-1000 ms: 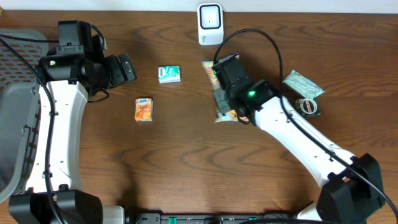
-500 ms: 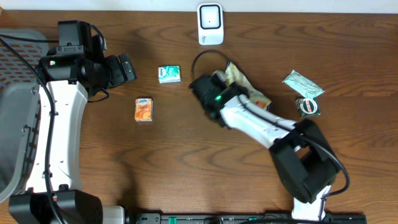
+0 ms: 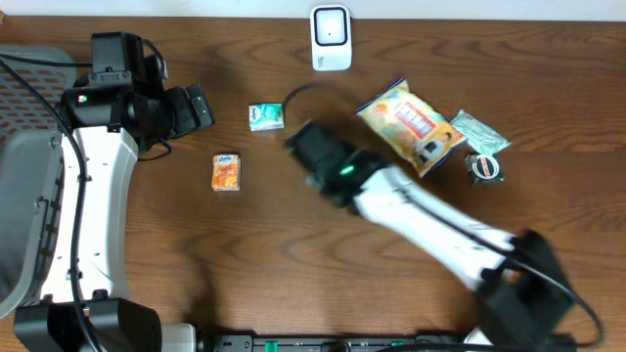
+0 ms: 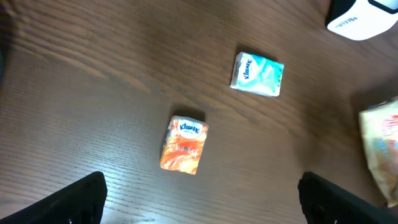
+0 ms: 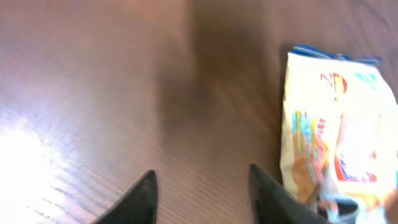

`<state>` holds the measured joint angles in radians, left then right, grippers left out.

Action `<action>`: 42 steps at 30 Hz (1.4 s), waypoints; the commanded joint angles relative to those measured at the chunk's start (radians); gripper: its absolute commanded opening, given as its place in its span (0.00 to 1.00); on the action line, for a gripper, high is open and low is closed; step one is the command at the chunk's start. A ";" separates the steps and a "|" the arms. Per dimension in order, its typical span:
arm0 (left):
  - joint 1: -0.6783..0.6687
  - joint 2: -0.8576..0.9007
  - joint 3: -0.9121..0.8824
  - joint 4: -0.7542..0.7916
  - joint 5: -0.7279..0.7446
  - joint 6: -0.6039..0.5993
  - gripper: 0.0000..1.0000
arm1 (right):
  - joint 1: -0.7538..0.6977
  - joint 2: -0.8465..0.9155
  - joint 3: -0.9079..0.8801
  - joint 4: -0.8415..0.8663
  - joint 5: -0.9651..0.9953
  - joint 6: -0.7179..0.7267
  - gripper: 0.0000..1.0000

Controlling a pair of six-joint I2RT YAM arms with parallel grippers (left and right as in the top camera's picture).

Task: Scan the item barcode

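Right pincer (image 5: 202,177): jaws partly apart with only bare table (image 3: 293,274) between them, so it holds nothing. From above it shows blurred near the middle of the table, between the teal tissue pack (image 3: 265,116) and the snack bag (image 3: 411,122).
Left pincer (image 4: 200,186): jaws wide and empty, hanging toward the left edge, with the teal pack and the orange tissue pack (image 4: 183,144) below it.
Snack bag: lies flat and free on the table, right of centre toward the far edge, touching the green packet (image 3: 476,130). A small round thing (image 3: 484,168) sits just beside its near corner. Its barcode cannot be made out.
Scanner (image 3: 331,37): white, at the middle of the far edge, near the bag but apart from it.
Step in hand: by the look of it, taking up the bag to show it to the scanner; no scan is under way.
How to do it well: come at the bag from its free left edge and pinch a sealed seam rather than the puffed middle. Keep the fingers off the coded panel. Lift clear of the packet, turn the code toward the scanner's window, and hold the panel flat and steady.
Risk: a crumpled or tilted panel may not read, and a low sweep could knock the teal pack.
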<state>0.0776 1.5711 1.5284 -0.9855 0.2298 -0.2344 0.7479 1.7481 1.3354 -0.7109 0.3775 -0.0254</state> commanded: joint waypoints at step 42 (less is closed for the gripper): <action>0.002 0.006 -0.002 -0.001 -0.007 0.013 0.98 | -0.767 0.305 0.031 0.276 -1.037 0.142 0.09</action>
<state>0.0776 1.5711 1.5284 -0.9852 0.2298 -0.2344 -0.0166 2.0617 1.3605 -0.4305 -0.5491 0.0330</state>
